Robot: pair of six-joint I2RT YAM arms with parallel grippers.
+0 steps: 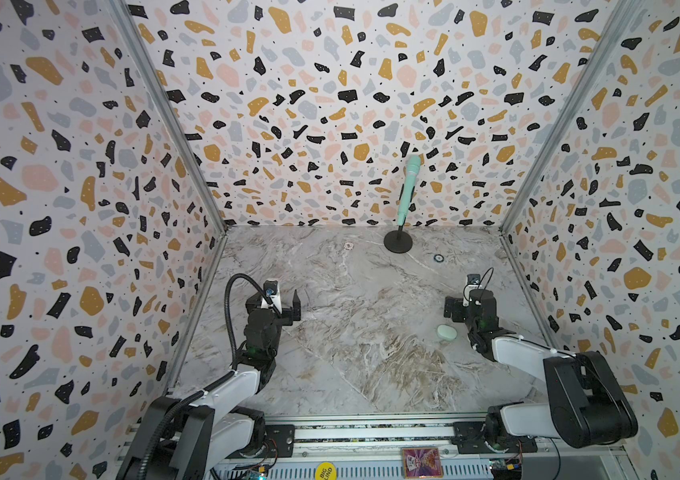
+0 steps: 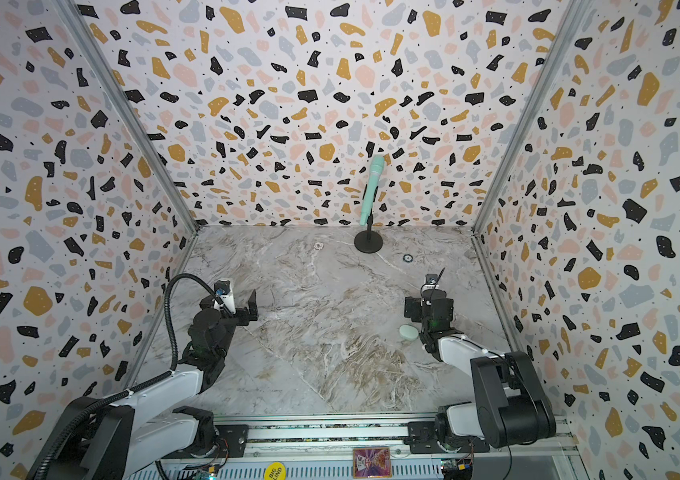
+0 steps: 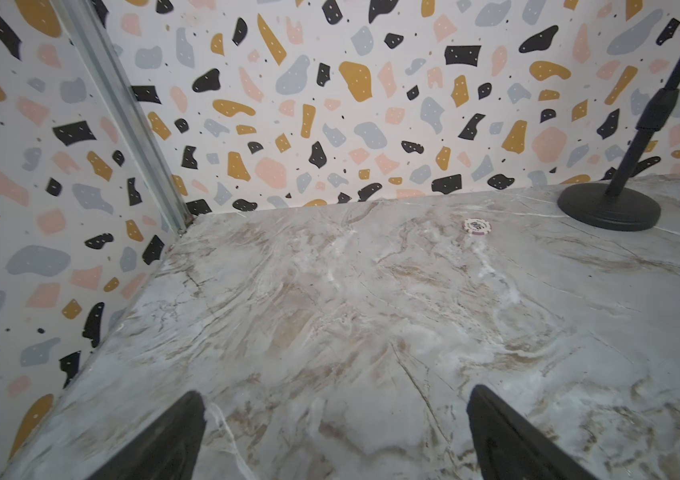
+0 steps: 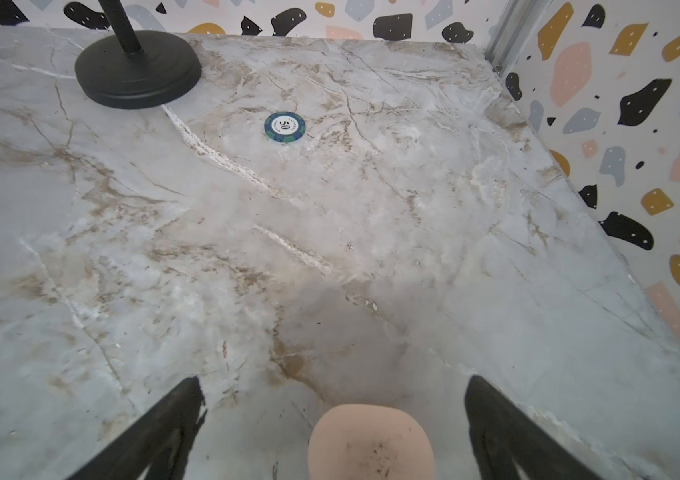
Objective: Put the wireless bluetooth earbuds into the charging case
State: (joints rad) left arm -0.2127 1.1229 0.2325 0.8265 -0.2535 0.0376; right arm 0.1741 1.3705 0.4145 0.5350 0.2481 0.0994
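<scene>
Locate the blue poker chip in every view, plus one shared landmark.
Top view: blue poker chip, just right of the black stand base.
Top view: same place.
Left wrist: not in it.
Right wrist: beside the base.
Landmark: the stand base, in all four.

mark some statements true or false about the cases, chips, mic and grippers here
1. The left gripper and the right gripper are both open. True.
2. The mint case lies beside the left arm. False: it lies on the table beside the right arm.
3. The microphone stands on a round black base at the back of the table. True.
4. The left gripper holds a poker chip. False: it holds nothing; the white chip and the blue chip lie on the table near the base.
5. In the right wrist view, a pink case shows between the right gripper's spread fingers. True.
</scene>
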